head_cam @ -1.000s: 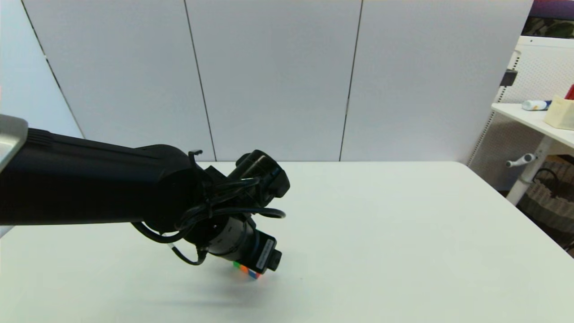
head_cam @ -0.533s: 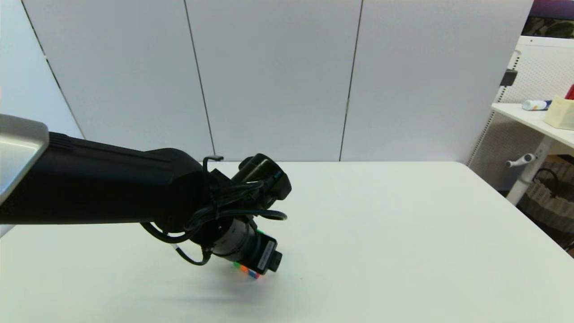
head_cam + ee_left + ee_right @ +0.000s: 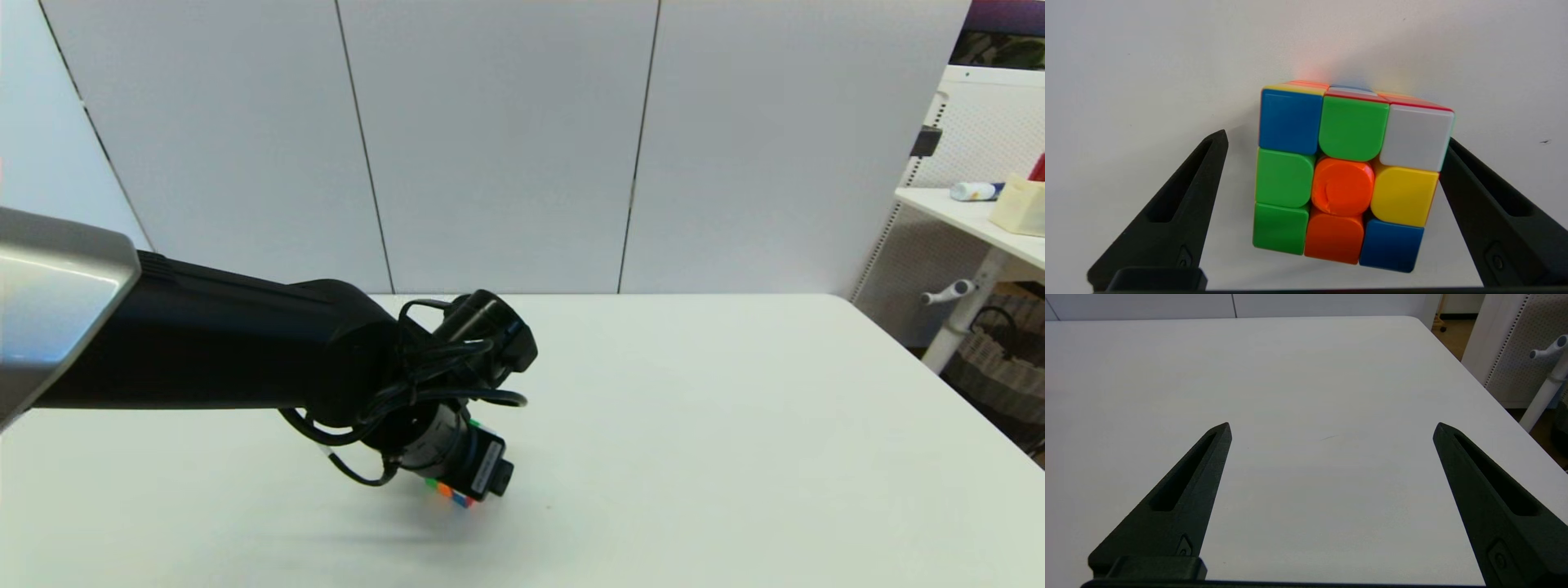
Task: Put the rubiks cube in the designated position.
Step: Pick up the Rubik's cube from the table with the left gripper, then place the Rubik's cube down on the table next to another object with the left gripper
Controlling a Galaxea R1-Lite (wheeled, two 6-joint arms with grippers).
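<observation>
Your left gripper's fingers [image 3: 1184, 212] are spread wide on either side of the rubiks cube [image 3: 1347, 175]; one finger stands clear of the cube's green column with white table showing between, the other lies right against the white and yellow squares on the opposite side, though you cannot confirm contact there. The cube is not clamped. It sits on the white table [image 3: 735, 425], its facing side showing blue, green and white across the far row, green, orange and yellow through the middle, and green, orange and blue nearest the wrist.

From your head camera, the left gripper [image 3: 1331, 143] is angled down over the table's near centre, and only a coloured strip of the cube [image 3: 449, 492] shows beneath the wrist.

Your right gripper [image 3: 1331, 428] is held above bare table, its fingers wide apart with nothing between them.
</observation>
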